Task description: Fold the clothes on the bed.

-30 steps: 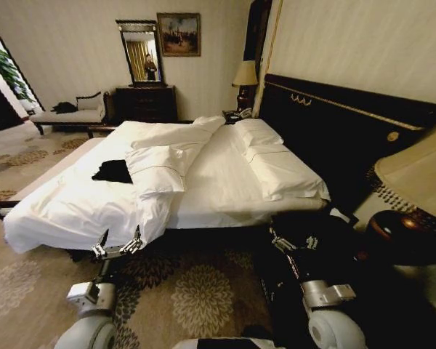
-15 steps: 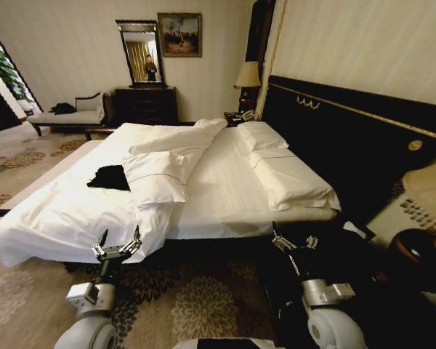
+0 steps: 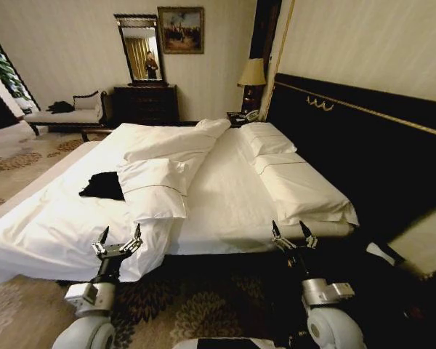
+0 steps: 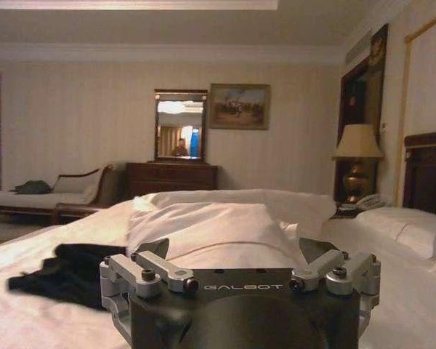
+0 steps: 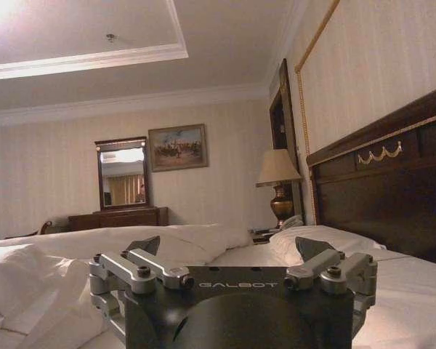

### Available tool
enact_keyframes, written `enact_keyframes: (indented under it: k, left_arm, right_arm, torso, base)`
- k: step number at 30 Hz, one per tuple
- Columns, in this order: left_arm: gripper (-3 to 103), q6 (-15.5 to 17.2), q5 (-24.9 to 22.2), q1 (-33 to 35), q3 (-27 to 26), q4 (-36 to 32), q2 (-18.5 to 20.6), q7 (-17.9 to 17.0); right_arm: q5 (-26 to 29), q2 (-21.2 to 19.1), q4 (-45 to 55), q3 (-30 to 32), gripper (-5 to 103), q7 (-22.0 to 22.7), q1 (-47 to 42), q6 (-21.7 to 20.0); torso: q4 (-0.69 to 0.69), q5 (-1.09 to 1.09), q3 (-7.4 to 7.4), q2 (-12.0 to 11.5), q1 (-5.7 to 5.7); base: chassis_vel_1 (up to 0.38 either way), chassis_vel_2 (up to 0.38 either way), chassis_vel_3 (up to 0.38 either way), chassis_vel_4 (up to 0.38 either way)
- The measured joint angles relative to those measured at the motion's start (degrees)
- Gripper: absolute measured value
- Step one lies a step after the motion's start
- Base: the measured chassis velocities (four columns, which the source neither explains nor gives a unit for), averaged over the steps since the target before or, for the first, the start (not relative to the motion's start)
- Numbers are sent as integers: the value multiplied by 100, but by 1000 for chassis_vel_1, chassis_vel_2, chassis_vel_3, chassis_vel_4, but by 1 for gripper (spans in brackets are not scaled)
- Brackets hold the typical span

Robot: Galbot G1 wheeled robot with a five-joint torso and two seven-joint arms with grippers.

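There is one bed (image 3: 225,196) and one black T-shirt (image 3: 102,187). There are two grippers, the left gripper (image 3: 119,236) and the right gripper (image 3: 291,230). One lamp (image 3: 252,73) stands by the wall.

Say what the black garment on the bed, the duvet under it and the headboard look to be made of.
Crumpled black garment: soft matte fabric, probably cotton knit; it slumps in loose folds. White duvet: smooth woven cloth, likely cotton, with crisp creases. Tall dark headboard: seemingly polished dark wood, with a gilt trim line and ornament.
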Motion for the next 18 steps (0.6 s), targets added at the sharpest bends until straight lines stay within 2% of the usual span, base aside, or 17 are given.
enact_keyframes:
  k: [7,18]
  left_arm:
    - [100,-130,-19,5,39,-10,10,117]
    - [100,-164,29,10,7,-7,37,128]
  right_arm:
    - [-1,2,-8,1,100,-3,2,4]
    - [-4,5,-21,-5,100,-12,12,8]
  torso:
    - [0,0,0,0,0]
    - [0,0,0,0,0]
  base:
    - [-120,121,115,-122]
    - [-144,143,147,-142]
